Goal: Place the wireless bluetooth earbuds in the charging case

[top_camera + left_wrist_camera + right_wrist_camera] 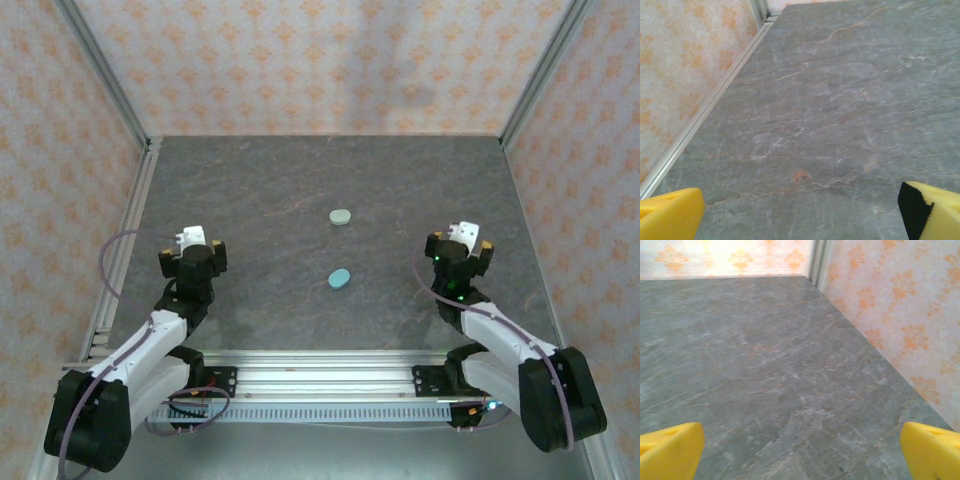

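Grey table point(250, 190): a marbled top carrying two oval charging cases near its middle, between our two arms.
Mint case point(341, 216): the farther one, lid down, with its long axis running across the table.
Blue case point(339, 278): nearer our bases, in line with the mint case but apart from it, also lid down. Its long axis runs diagonally, from near left to far right.
Earbuds: we judge they sit inside the closed cases, but the lids hide the insides, so we cannot confirm it.
Left claw point(192, 252): spread wide and holding nothing, its yellow pads point(670, 215) over bare table on the left side.
Right claw point(460, 243): spread wide and empty, over bare table near the right wall point(890, 315).
Bearing: both cases lie to the right of our left claw and to the left of our right claw. We judge the right arm slightly nearer.
Approach: a pinch would best cross each case's short axis, front to back for the mint case and diagonally for the blue one.
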{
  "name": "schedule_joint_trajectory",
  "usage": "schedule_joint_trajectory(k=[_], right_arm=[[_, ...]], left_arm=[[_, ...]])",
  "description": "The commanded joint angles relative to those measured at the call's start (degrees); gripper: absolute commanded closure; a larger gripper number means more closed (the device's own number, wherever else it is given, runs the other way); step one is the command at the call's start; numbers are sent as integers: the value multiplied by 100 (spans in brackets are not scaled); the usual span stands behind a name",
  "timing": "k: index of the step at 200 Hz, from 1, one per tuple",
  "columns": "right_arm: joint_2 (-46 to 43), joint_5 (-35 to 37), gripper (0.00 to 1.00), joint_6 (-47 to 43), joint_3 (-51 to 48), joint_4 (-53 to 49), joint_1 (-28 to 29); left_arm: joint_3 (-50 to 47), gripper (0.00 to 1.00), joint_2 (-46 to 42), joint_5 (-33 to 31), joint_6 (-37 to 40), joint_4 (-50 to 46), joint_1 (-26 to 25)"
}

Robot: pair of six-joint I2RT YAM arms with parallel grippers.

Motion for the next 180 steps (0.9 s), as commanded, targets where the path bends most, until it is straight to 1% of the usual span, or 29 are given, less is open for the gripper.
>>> schedule_joint_trajectory(k=[1,12,35,53,78,98,118,136,157,180], right_arm=[[347,17,1,-7,-213,1030,-284],[425,-27,1,32,-147,996,-368],[818,-180,1,29,-162,1645,-569],[1157,-236,0,-49,-118,2028,-628],[1630,-615,0,-207,-80,2652,-673],[1687,-691,0,-226,219,2094,-702],[1799,-743,0,-349,226,2246,-741],[1677,-848,0,-292,136,2266,-738],[1487,-1073,0,-55,-12,2294,-743],[1631,-1175,0,-39,70,2367,-751]], left_arm=[[-132,0,100,-225,-1,830,89],[-254,0,125,-124,31,1215,112],[-402,0,198,38,96,1700,169],[-478,0,216,291,216,1912,232],[-579,0,332,691,274,2317,335],[-511,0,703,1058,333,2695,432],[-236,0,1229,1441,509,2892,454],[-3,0,1760,1694,534,3119,453],[183,0,2241,1748,556,3321,451],[218,0,2536,1674,588,3545,448]])
